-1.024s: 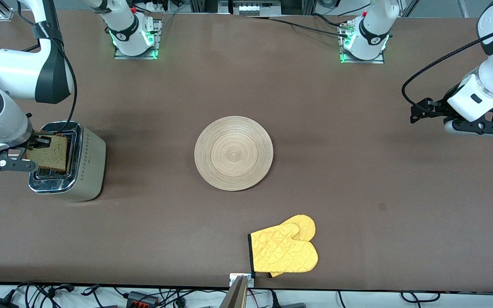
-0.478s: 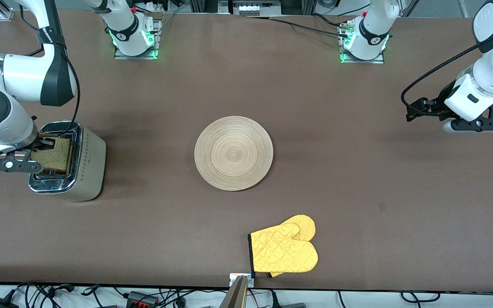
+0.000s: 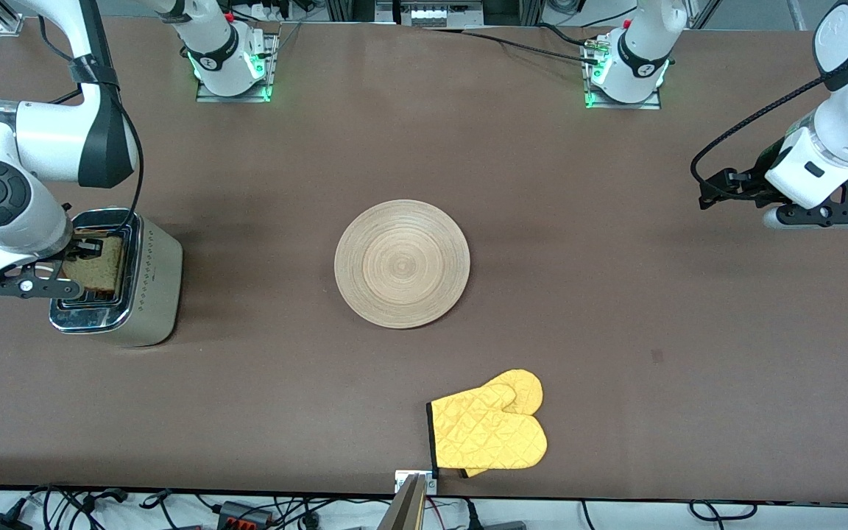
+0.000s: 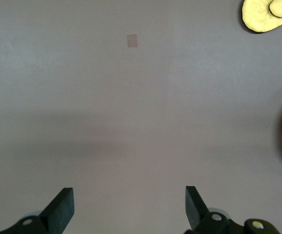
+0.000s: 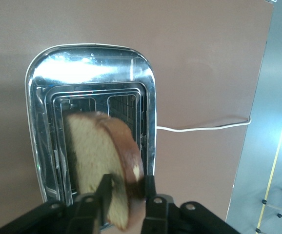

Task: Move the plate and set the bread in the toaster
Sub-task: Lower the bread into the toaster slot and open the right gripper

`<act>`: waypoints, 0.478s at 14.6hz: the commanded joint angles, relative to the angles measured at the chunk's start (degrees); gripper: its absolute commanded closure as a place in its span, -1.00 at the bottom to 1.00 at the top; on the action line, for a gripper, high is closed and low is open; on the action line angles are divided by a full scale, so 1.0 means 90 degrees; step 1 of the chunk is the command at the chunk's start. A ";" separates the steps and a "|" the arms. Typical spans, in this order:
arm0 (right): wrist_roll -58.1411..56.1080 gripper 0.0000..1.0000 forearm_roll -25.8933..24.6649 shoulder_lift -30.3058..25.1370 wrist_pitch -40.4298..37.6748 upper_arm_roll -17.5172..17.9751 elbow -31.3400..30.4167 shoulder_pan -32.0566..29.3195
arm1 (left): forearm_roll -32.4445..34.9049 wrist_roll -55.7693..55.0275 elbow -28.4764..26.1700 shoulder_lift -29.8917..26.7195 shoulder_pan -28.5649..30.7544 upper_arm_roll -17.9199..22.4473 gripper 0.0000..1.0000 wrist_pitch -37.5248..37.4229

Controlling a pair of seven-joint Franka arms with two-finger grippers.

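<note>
The brown-crusted square bread slice (image 5: 99, 165) is shown, in the right wrist and front views, pinched by the right gripper (image 5: 126, 181) partway into the boxy chrome toaster (image 5: 90, 63); the waiting left gripper (image 4: 129, 207) is held wide over the brown table (image 4: 131, 122)

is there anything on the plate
No, the plate lies bare at the table's middle; the bread is at the toaster.

One plate (image 3: 402, 263), one slice of bread (image 3: 94, 268), one toaster (image 3: 118, 278) with two slots, one pair of yellow oven mitts (image 3: 489, 432), two end effectors: left end effector (image 3: 785, 210), right end effector (image 3: 82, 249).
</note>
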 commanded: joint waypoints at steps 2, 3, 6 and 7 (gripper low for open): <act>-0.0033 -1.00 0.0520 -0.0112 -0.0225 0.0031 0.0182 -0.0037 | -0.0067 -0.0091 0.0025 -0.0076 -0.0071 0.0048 -1.00 -0.0112; -0.0033 -1.00 0.0589 -0.0112 -0.0322 0.0031 0.0309 -0.0037 | -0.0076 -0.0091 0.0025 -0.0076 -0.0080 0.0048 -1.00 -0.0112; -0.0053 -1.00 0.0939 -0.0121 -0.0916 0.0060 0.0951 0.0002 | -0.0076 -0.0081 0.0025 -0.0086 -0.0081 0.0048 -1.00 -0.0121; -0.0063 -1.00 0.1319 -0.0112 -0.1209 0.0050 0.1254 -0.0017 | -0.0076 -0.0090 0.0054 -0.0086 -0.0081 0.0048 -1.00 -0.0121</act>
